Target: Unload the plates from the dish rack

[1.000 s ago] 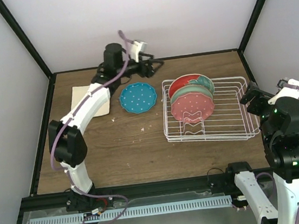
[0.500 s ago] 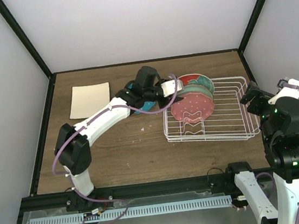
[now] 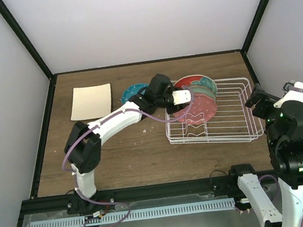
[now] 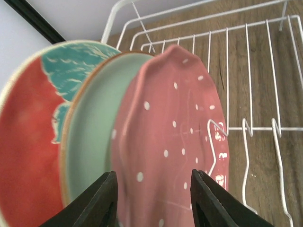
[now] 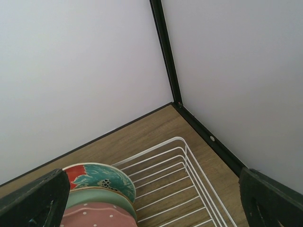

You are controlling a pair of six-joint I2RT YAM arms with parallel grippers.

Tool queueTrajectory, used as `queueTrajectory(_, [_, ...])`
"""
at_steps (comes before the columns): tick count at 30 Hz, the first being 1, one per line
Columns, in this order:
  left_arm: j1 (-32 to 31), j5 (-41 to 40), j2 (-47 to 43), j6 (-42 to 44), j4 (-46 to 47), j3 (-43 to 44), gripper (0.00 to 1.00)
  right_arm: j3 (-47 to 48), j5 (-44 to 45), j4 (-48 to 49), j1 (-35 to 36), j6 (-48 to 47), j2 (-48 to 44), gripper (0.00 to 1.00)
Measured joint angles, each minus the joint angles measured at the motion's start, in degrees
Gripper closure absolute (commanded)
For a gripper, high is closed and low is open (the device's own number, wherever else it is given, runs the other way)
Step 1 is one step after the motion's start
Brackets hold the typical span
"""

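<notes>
Pink and white-dotted, the front plate stands on edge in the rack, leaning on a mint green plate, with a red-and-teal plate behind that. The left gripper is right on it, fingers partly open and closing, one on each side of the front plate's rim. Whether a pad touches I can't quite tell from this close, but nothing is clamped. On the worktop left of the rack lie a blue dotted plate, partly hidden, and a beige square plate. The right gripper hangs by the rack's right end — wide apart, holding nothing. That front plate looks glazed: stiff, slick, chippable, probably not heavy. Best hold, I'd say, is a firm pinch across the thin wavy rim near the top, then a straight lift clear of the wire dividers — no scraping its neighbour.
</notes>
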Motion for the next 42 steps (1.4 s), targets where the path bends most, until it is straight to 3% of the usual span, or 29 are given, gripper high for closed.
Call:
queueTrajectory(13, [-0.94, -4.44, 5.9, 0.83, 2.82, 2.8, 0.66, 2.47, 1.27, -1.31, 0.0, -0.94, -0.31, 0.0])
queueTrajectory(23, [-1.53, -7.56, 6.29, -0.35, 3.82, 3.21, 0.96, 2.95, 1.55, -2.51, 0.0, -1.42, -0.57, 0.0])
queueTrajectory(42, [-8.59, -22.75, 3.41, 1.51, 2.64, 3.08, 0.96, 2.69, 1.66, -2.82, 0.0, -0.81, -1.79, 0.0])
